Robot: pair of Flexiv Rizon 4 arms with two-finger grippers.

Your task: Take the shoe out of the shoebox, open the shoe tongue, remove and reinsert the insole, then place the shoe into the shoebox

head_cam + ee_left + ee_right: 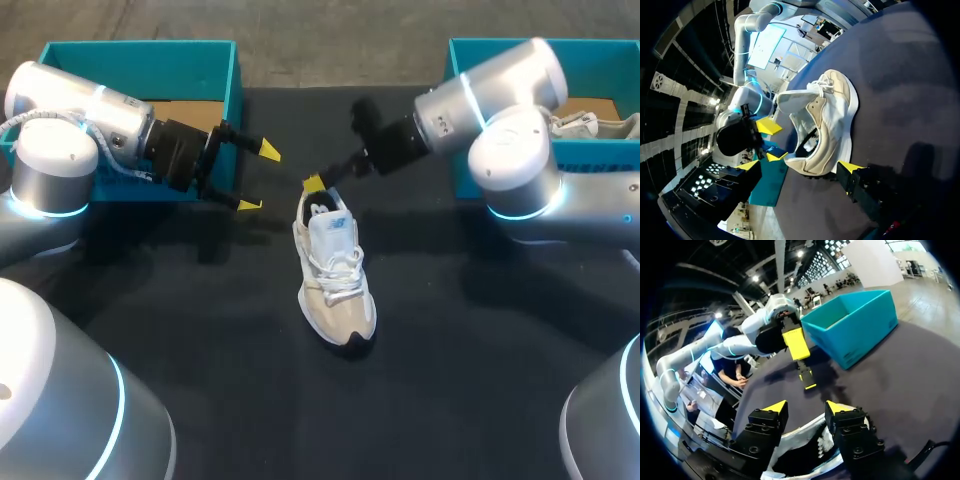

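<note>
No readable text or numbers anywhere except the New Balance logo on the sneaker (335,270) tongue.

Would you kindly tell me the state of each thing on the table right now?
shoe, upright on its sole, outside both shoeboxes
left tool, open, empty
right tool, open, at the shoe's collar
left shoebox, open
right shoebox, open, white item inside

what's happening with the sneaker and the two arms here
The white and beige sneaker is out of its box and stands on its sole on the black table. The right gripper is poised over the shoe's heel opening, fingers open and gripping nothing. The left gripper hovers open beside the shoe, in front of a teal shoebox.
</note>
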